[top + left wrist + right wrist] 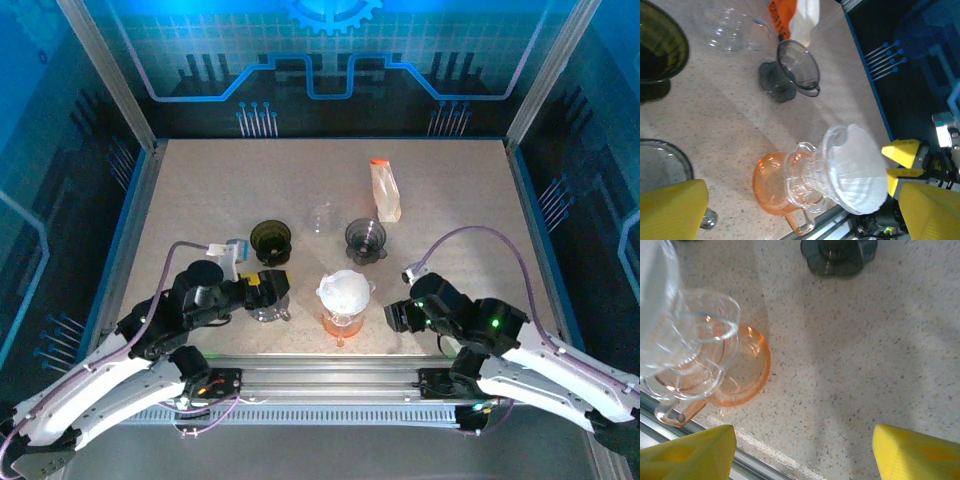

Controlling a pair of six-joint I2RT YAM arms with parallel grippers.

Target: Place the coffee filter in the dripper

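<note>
White paper first: one coffee filter [860, 167], and it is sitting inside the clear dripper [812, 175], its flared edge poking up above the rim. That clear dripper is stacked on the one orange glass server [771, 187], down at the near edge of the worktop [200, 190], between my two arms.

Counting drippers, I get three. The clear one is in front. The olive dripper [270, 240] is farther back on the left, and the grey dripper [366, 240] is farther back on the right, both upright and well apart from each other. One clear cup [322, 217] stands between those two, a touch farther back. One pouch [384, 190] with an orange cap lies behind the grey dripper. There is also one clear glass vessel [268, 303], just beside my left arm's fingertips.

Now the pincers, two of them. My left pincer [800, 215] is spread wide. Its yellow fingers [672, 210] sit at the two lower corners of my wrist view, and the server and dripper show in the gap, nothing pinched. From above it hangs left of the server, near it but not touching.

My right pincer [800, 452] is only partly open, with bare speckled worktop between its yellow tips. The orange server sits off to the left in that wrist view, apart from the fingers. From above, this pincer is just right of the server, gripping nothing.
</note>
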